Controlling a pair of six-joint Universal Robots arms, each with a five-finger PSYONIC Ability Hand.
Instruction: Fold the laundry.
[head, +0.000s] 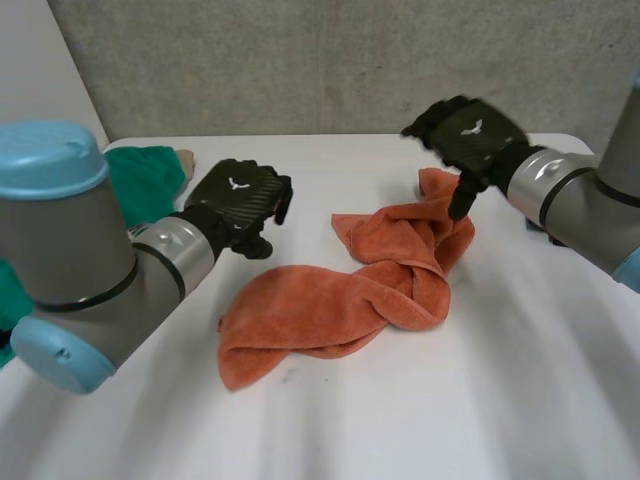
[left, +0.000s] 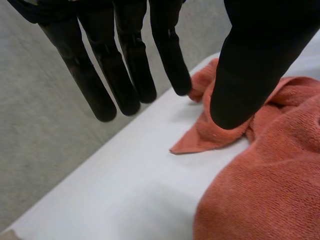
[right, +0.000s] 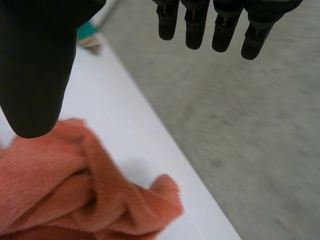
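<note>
Orange towel (head: 330, 305) (twisted) on table (head: 520, 400)

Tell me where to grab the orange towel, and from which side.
Pinch the towel at its far end, which lies bunched and loose below the open right hand; come down from above. Its middle is twisted into a thick rope, probably a poor grip. The open left hand could likely take the flatter near-left lobe.

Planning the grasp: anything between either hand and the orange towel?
Nothing visible. The left hand hangs open beside the orange towel, bare table between them; the right hand hangs open over its far end. The green cloth lies past the left hand, apart from the towel.
</note>
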